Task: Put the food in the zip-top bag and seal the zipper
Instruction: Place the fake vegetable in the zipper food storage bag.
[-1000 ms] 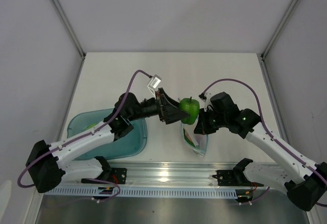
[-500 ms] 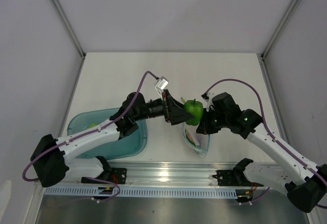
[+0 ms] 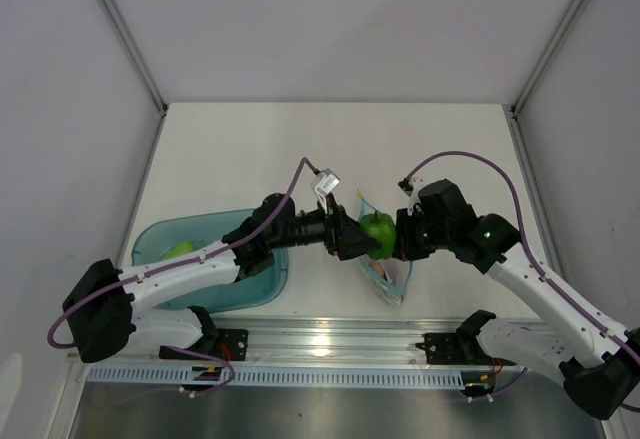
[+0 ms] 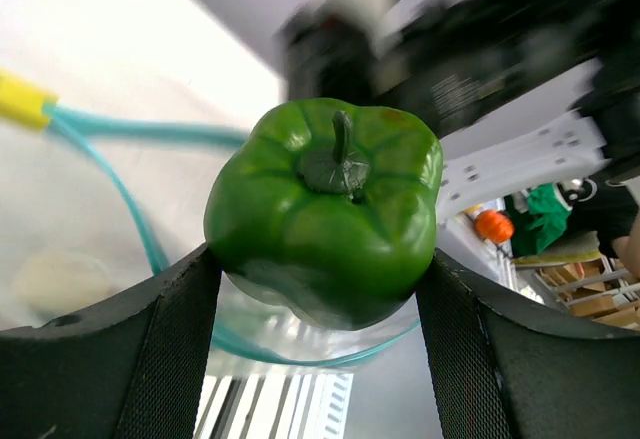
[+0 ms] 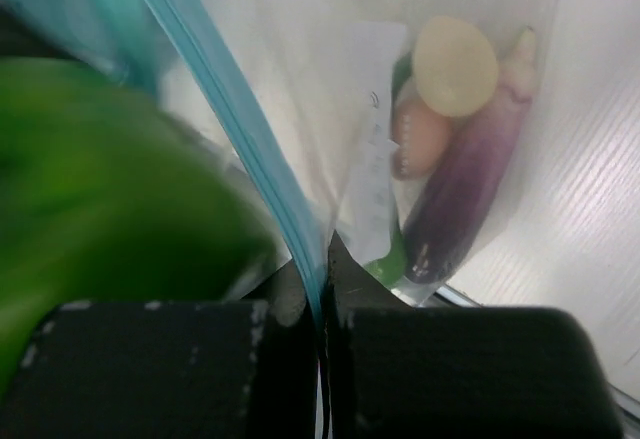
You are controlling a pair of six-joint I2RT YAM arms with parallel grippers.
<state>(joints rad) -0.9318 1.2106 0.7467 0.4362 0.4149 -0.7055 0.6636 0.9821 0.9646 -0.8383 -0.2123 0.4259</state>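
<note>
on the white tabletop [image 3: 240, 149], a teal tray [image 3: 150, 244] lies at the left, and the clear zip-top bag [image 3: 392, 277] hangs at the near edge, lifted by its mouth. the right end effector [image 5: 322, 309] is pinched closed on the bag's light-blue zipper [image 5: 230, 129]. the left end effector [image 3: 352, 237] grips a green bell pepper [image 4: 325, 224] between its two pads, right at the bag's mouth, while a purple eggplant [image 5: 465, 184], an orange piece [image 5: 420, 137] and a pale round piece [image 5: 455, 66] lie inside the bag.
</note>
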